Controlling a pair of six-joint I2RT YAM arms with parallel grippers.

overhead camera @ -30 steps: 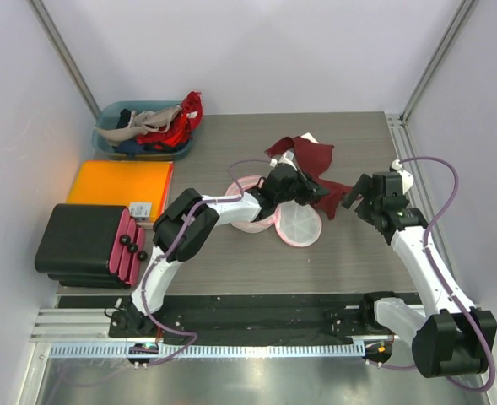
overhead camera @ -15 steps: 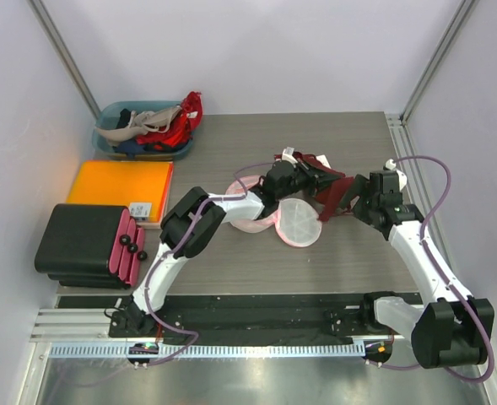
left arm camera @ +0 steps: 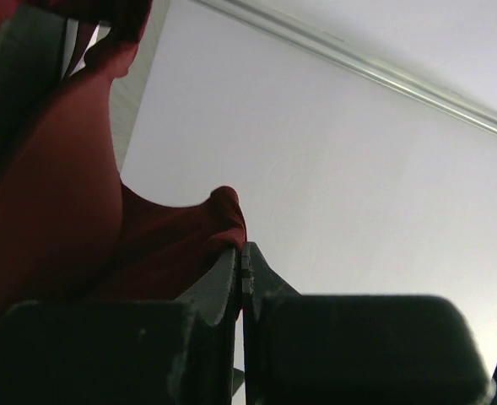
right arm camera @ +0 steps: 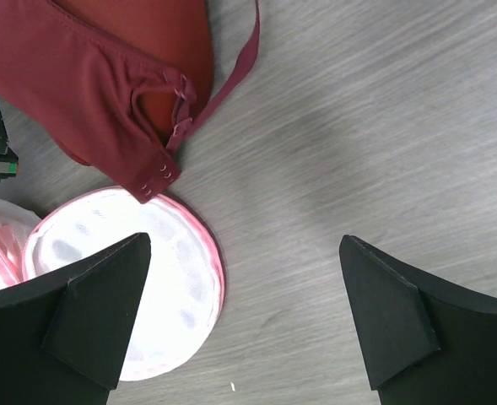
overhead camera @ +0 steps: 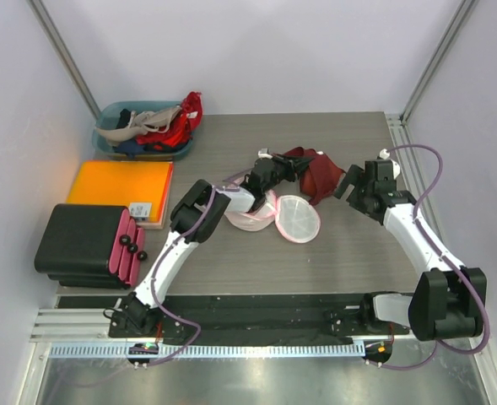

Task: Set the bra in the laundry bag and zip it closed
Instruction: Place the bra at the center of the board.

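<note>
Top external view: bare table (overhead camera: 349, 261) lies open near of the laundry bag (overhead camera: 297, 221). The right gripper (overhead camera: 348, 187), fingers spread wide, hovers close to the table's right edge. The left gripper (overhead camera: 277, 166), fingers pinched on the bra (overhead camera: 316, 173), holds it just far of the bag. The bra's long axis runs left to right. The bag lies unzipped, its round halves side by side.

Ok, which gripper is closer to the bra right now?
Left. The left gripper is shut on the bra, holding its fabric; the right gripper hangs open beside the bra's right edge.
</note>
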